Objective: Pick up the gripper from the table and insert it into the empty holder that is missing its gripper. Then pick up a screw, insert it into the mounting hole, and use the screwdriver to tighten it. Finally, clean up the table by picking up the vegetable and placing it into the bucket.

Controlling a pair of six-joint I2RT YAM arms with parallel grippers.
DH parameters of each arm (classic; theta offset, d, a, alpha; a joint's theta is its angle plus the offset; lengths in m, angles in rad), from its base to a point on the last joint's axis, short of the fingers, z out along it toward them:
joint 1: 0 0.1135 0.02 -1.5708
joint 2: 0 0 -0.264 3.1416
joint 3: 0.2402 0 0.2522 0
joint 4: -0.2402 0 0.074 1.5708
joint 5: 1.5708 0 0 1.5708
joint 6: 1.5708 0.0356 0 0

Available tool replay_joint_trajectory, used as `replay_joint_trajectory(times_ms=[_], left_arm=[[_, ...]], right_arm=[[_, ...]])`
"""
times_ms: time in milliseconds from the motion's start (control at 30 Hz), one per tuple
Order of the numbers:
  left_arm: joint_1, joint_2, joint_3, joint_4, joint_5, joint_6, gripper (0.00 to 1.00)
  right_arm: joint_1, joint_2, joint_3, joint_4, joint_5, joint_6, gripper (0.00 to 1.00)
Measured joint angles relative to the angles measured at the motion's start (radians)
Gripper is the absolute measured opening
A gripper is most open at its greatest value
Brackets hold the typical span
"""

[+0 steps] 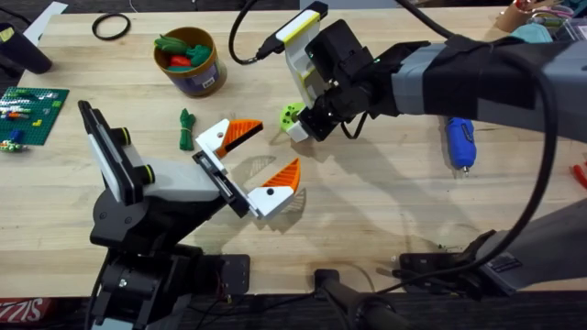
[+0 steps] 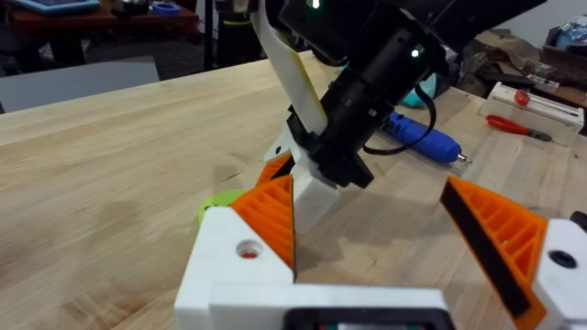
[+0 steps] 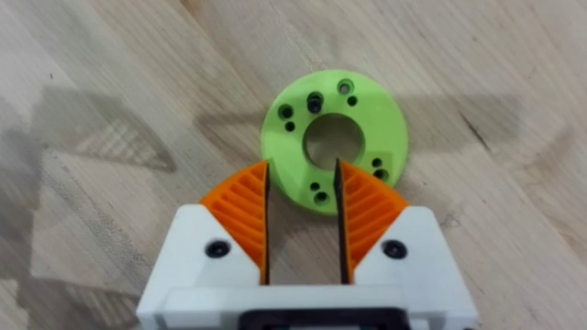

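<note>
A lime-green ring (image 3: 292, 128) with several small holes lies flat on the table (image 1: 367, 211), near its middle. My right gripper (image 3: 303, 165) points down over the ring's near rim, open by a narrow gap; it shows too in the overhead view (image 1: 299, 125) and in the left wrist view (image 2: 316, 183). My left gripper (image 1: 278, 145) lies wide open and empty just in front of the ring (image 1: 291, 114). The blue screwdriver (image 1: 459, 142) rests to the right. The green vegetable (image 1: 187, 128) lies in front of the bucket (image 1: 197, 82). The holder is out of view; a black screw stands in one of the ring's holes.
The bucket holds other toy vegetables. A thin black ring (image 1: 111, 27) lies at the back left, and a green brick plate (image 1: 35, 103) at the left edge. A red-handled tool (image 2: 514, 126) sits at the far right. A black cable (image 1: 240, 48) loops behind the right gripper.
</note>
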Motion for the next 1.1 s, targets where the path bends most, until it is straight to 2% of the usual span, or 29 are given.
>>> replay_joint_trajectory(times_ms=[167,767,1100], left_arm=[[0.0,0.0,0.0,0.001,-0.001,0.0,0.985],[0.0,0.0,0.0,0.001,-0.001,-0.001,0.985],[0.0,0.0,0.0,0.001,-0.001,-0.001,0.985]], right_arm=[[-0.001,0.0,0.0,0.0,0.001,0.0,0.37],[-0.001,0.001,0.026,0.155,0.0,-0.031,0.37],[-0.001,0.074,0.028,0.18,0.0,-0.037,0.37]])
